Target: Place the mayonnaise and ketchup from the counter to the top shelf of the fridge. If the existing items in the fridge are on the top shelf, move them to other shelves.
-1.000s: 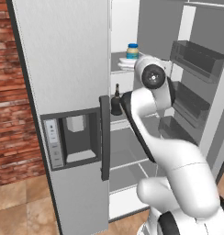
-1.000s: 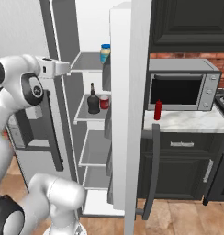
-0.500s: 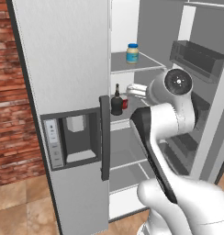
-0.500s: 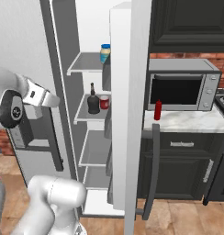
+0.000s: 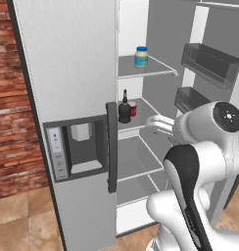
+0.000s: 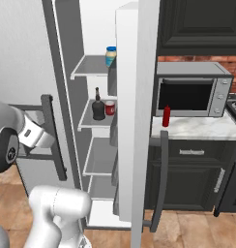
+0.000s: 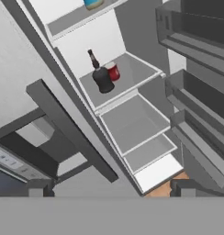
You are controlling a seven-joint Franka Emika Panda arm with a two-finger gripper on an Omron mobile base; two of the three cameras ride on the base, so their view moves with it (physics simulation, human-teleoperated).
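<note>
Mayonnaise sits on the fridge's top shelf, so that half looks done. Ketchup stands on the counter, in front of the microwave, w/ the fridge's open right door between it and the arm. Black bottle and small red container are side by side on the second shelf, not the top one, so we judge no shuffling is needed there.

The tool is wide open and holding nothing, out in front of the shelves approx. level w/ the second one; its finger tips peek in at the bottom of the hand view, well apart.

So the step in hand, as we read it: get over to the ketchup. Notes for doing it well:
- Pull the arm clear of the fridge opening before swinging, so we don't clip the door bins or the door edge.
- The base prob. has to drive right; the open door blocks a direct reach.
- Ketchup is slim and tall, i.e. tippy. We'd come at it level, jaws either side of the body below the cap, and close only once it's centred.
- Watch the microwave front just behind it; leave room for the far finger.
- On return, set it beside the mayo, not against it.
</note>
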